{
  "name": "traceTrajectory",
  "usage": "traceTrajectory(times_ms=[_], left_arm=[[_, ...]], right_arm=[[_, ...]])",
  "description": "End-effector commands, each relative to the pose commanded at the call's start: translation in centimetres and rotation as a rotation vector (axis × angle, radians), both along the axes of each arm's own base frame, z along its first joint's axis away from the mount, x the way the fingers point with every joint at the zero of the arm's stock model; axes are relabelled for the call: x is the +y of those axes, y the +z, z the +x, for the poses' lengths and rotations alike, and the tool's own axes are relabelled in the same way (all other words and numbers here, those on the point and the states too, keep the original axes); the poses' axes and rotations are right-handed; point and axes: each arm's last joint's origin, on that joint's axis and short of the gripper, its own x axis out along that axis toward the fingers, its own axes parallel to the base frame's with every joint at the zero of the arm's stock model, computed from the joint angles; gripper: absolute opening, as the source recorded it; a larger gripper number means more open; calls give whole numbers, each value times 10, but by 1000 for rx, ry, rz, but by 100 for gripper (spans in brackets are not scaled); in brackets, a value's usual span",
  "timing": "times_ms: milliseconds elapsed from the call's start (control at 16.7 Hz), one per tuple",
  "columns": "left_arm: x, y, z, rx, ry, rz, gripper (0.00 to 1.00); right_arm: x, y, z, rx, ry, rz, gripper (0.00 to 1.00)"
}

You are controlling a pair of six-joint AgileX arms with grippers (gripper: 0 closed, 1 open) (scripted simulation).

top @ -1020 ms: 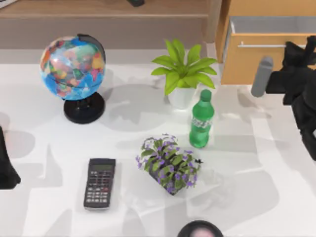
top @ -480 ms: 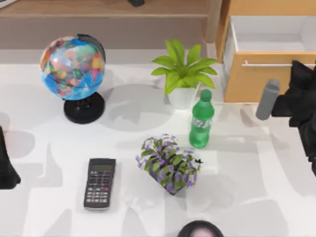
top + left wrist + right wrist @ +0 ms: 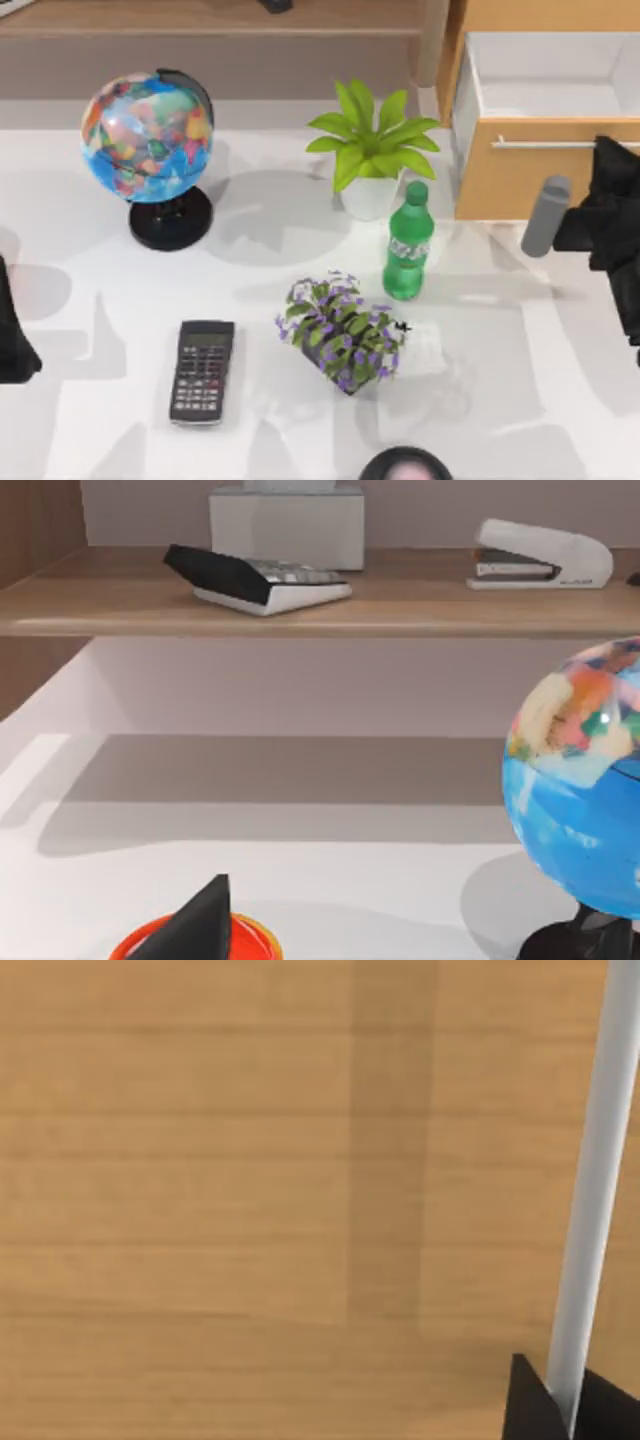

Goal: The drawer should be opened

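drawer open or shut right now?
Open: the drawer stands pulled out, its white-grey inside exposed behind the wooden front. The right gripper is at its silver handle.

Top view overhead, left wrist low facing globe, right wrist near drawer.

Two plants, perhaps two calculators.

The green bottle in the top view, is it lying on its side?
No, the green bottle stands upright on the table, cap up, between the potted plant and the purple flowers.
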Motion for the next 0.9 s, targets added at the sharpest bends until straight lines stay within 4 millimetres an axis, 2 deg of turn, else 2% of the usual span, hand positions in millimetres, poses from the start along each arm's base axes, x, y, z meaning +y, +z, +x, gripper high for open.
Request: traceTrajectory(times_ms=[300,600,900], left_arm=[[0,0,0,0,0,0,100],[0,0,0,0,0,0,100],[0,0,0,0,0,0,100]], right_arm=[[-1,-2,-46,14,0,0,0],[0,-1,-53,10,1,2,0],[0,-1,-53,10,1,2,38]])
